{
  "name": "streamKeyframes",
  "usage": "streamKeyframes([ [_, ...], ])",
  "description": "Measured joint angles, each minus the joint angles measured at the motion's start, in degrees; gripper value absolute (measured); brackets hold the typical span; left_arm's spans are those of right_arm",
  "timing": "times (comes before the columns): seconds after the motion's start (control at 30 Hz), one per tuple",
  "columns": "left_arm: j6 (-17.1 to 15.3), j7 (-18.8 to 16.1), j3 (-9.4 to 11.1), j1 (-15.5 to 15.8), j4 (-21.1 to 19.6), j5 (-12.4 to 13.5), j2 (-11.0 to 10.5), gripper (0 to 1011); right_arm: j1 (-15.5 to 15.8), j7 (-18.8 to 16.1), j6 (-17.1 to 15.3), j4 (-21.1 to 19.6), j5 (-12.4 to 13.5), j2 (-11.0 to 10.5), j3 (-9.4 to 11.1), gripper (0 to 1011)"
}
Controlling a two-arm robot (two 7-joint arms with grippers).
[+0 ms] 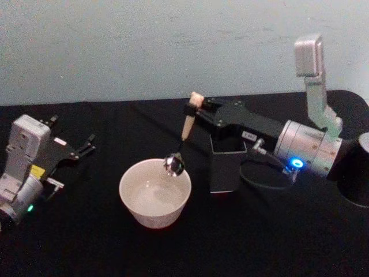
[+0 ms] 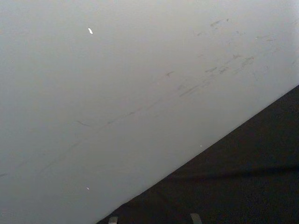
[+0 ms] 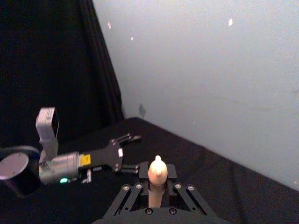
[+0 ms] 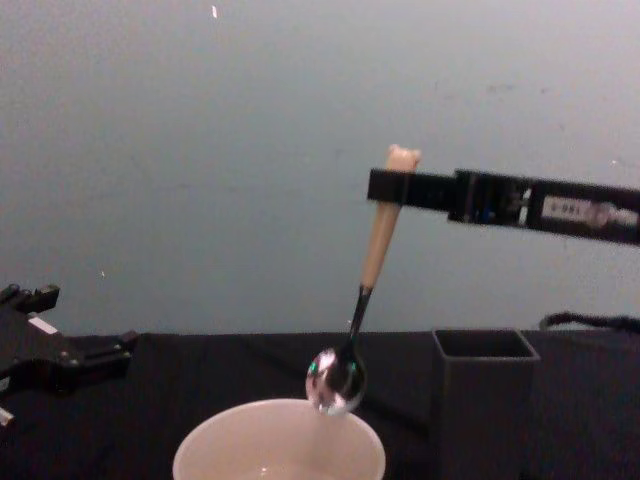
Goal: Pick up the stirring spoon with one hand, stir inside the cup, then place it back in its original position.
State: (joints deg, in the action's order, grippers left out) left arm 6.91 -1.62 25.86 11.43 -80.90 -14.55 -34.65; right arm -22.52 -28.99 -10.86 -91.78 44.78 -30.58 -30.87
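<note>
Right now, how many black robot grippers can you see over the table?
2. The left black flat-fingered gripper sits open at the left side of the table; the right black gripper is shut on the cream-handled stirring spoon, above the round cream-white cup.

The stirring spoon (image 1: 182, 139) is hanging bowl-down, clamped by the right gripper (image 1: 193, 107). The cup (image 1: 151, 217) is sitting below the gripper, with the holder (image 1: 226, 168) standing below its wrist end.
</note>
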Motion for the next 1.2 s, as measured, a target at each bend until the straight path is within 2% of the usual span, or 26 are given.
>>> streamKeyframes([
  [0.33, 0.0, 0.0, 0.0, 0.0, 0.0, 0.0, 0.0, 1001, -0.29, -2.28, 1.33, 1.7, -3.59, -0.07, -3.59, 212],
  [0.77, 0.0, 0.0, 0.0, 0.0, 0.0, 0.0, 0.0, 1001, -0.63, -3.92, 2.02, 3.36, -7.06, 1.2, -5.95, 212],
  [1.2, 0.0, 0.0, 0.0, 0.0, 0.0, 0.0, 0.0, 1001, -2.18, -4.12, 1.07, 6.31, -9.38, 4.54, -7.72, 212],
])
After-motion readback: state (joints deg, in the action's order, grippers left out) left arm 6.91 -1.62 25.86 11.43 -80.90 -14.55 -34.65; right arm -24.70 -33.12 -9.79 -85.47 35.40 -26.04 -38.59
